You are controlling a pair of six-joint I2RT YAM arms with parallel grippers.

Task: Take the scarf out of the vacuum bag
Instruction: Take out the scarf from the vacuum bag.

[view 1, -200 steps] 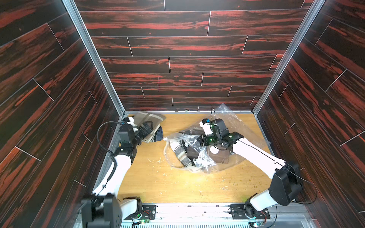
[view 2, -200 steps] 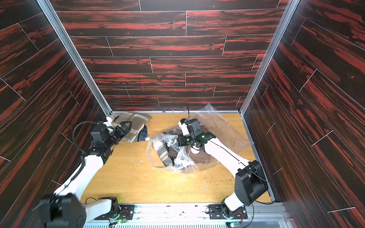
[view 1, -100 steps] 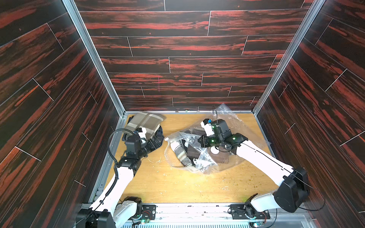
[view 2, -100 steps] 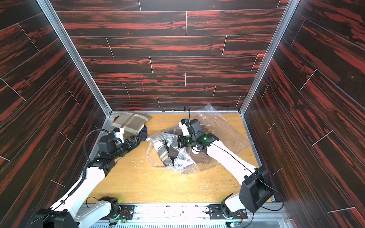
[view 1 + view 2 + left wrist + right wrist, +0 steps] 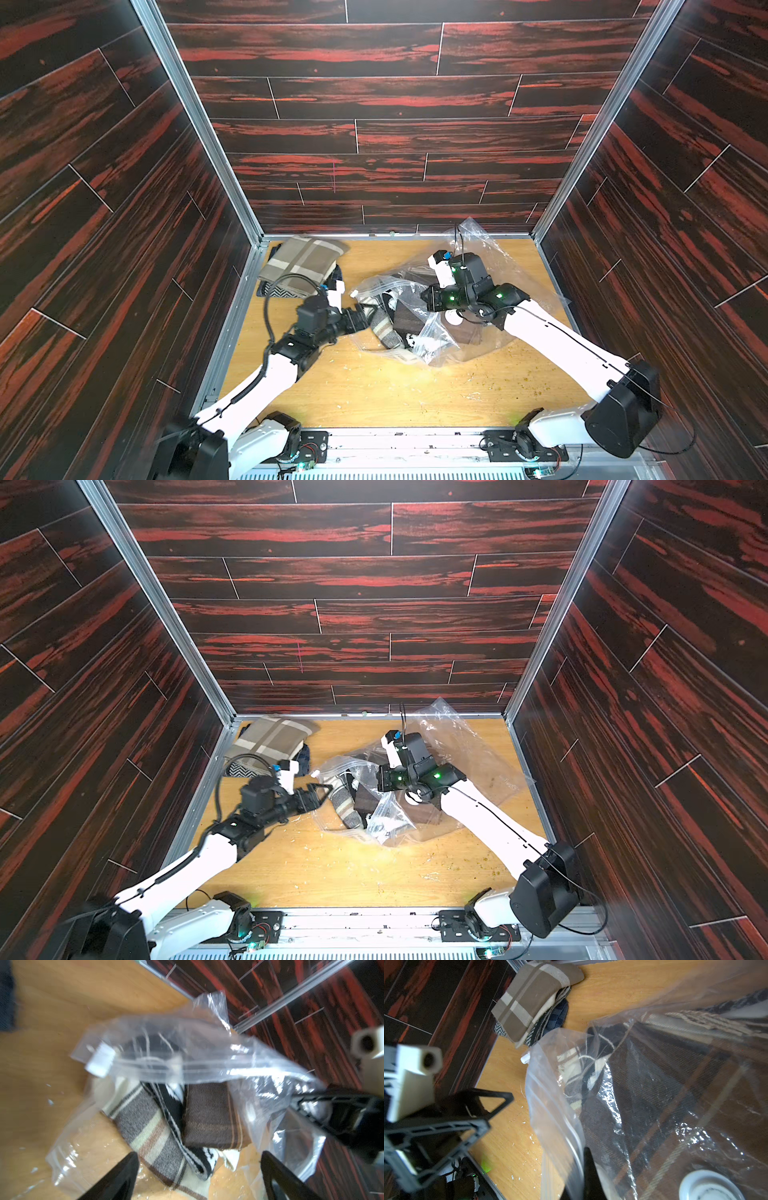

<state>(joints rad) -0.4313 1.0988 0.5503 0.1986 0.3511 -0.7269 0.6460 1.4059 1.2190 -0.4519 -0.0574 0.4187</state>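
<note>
Left hand (image 5: 198, 1155) gapes before vacuum bag (image 5: 187, 1059) mouth.

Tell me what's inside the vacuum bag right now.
Inside the vacuum bag: a brown-and-cream striped scarf, a black-and-white strip and a dark brown folded cloth, bunched near its mouth. Whatever lies deeper is hidden under the right arm and glare.

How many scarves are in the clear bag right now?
3 I can tell apart: a cream-and-brown striped scarf at the open mouth of the vacuum bag, a black-and-white scarf beside it, and a dark brown scarf deeper in. Others may be hidden underneath.
</note>
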